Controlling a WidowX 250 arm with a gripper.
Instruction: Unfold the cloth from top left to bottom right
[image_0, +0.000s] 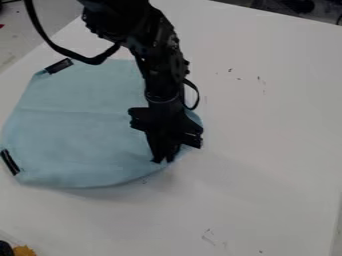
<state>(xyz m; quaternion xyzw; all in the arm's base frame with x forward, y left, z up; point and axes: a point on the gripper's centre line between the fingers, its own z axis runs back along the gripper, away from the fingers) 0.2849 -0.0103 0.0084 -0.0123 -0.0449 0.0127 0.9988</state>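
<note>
While we are starting close to us, we are seeing a yellow thing (25, 250) in the bottom left corner, well apart from the work; farther in, the near edge of the blue cloth (80, 145) is curving over the white table (267, 150), and a black strip (10, 162) is sitting at its left side; the cloth is lying mostly flat on the left half of the table, with soft creases across it.

At its lower right edge we are finding the gripper (164, 160), pointing down with its tip right at the rim; we are not able to tell whether it is open or shut, or whether it is holding any cloth.

We are guessing that the step is working this edge out toward the bottom right; to do it well, we are wanting just the top layer, a low lift and a slow, even pull; if we are pressing too hard, the whole cloth may be sliding along; when the edge is lying flat, we are letting go softly and going straight up.

Farther back, another black strip (59, 66) is marking the far left corner; we are watching that it is not being dragged.
</note>
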